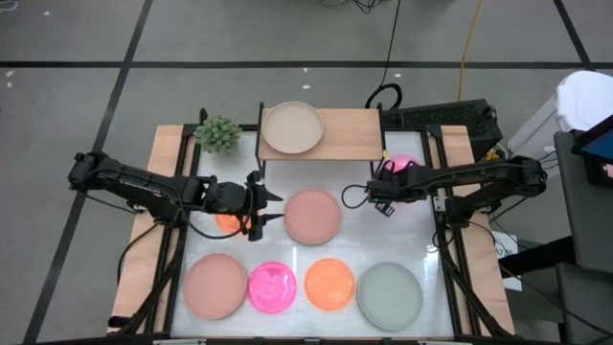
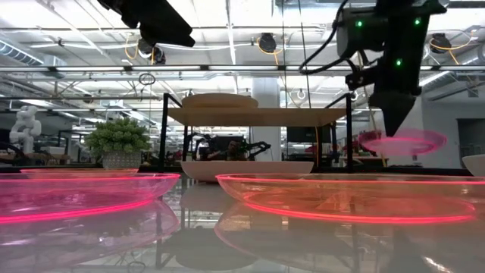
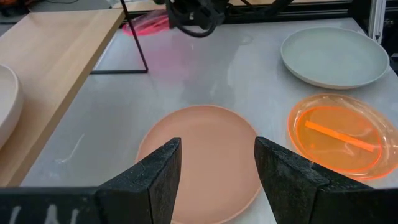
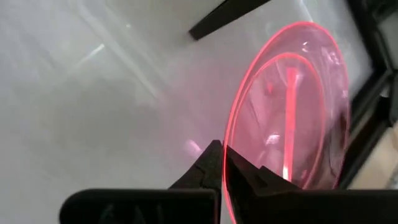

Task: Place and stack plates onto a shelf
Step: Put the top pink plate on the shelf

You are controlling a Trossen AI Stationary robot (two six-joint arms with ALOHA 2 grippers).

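Observation:
My right gripper [image 1: 386, 184] is shut on a translucent magenta plate [image 1: 402, 163], held in the air beside the right end of the light-wood shelf [image 1: 350, 134]. A beige plate [image 1: 292, 127] lies on the shelf's left half. My left gripper [image 1: 273, 208] hovers open at the left rim of a dusty pink plate [image 1: 313, 216] at the table's middle; in the left wrist view its fingers [image 3: 163, 171] frame that plate [image 3: 208, 152]. An orange plate [image 1: 227, 221] lies under the left wrist. Along the near edge lie pink [image 1: 215, 286], magenta [image 1: 272, 287], orange [image 1: 329, 284] and grey-green [image 1: 390, 295] plates. My right gripper pinches the magenta plate by its rim [image 4: 231, 163] between the two shut fingers. In the low view the fingers [image 2: 392, 114] come from above, pointing down. The plate [image 2: 405, 142] is lifted clear of the table and sits about level, below the shelf board's height.
A small potted plant [image 1: 218, 133] stands at the shelf's left end. The shelf's thin black legs [image 3: 135, 38] stand on the table. Wooden strips [image 1: 165, 153] run along the table's left and right sides, and bare white tabletop [image 1: 402, 235] lies right of the middle pink plate.

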